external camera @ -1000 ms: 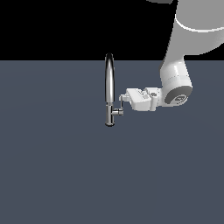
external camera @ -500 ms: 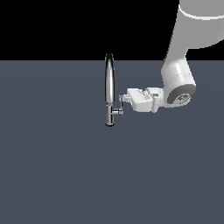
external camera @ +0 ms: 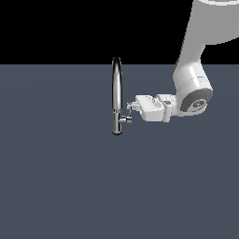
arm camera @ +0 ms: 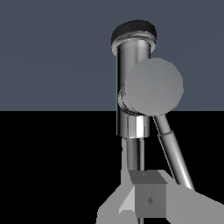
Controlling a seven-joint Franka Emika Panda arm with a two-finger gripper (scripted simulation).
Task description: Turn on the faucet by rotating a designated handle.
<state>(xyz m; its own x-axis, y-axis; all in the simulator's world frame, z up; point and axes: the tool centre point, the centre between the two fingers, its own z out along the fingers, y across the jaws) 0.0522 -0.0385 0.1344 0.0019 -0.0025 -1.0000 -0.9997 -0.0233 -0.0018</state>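
tall slim chrome faucet (external camera: 116,95) with its high arched spout stands on the dark grey worktop (external camera: 56,177). its thin short chrome lever handle (external camera: 128,112) sits low on the faucet, on the exterior view's right. the white hand (external camera: 130,107) is right up against that lever; whether it's open or clamped, can't tell. risk: such a small lever, the fingertips could slide off mid-turn.
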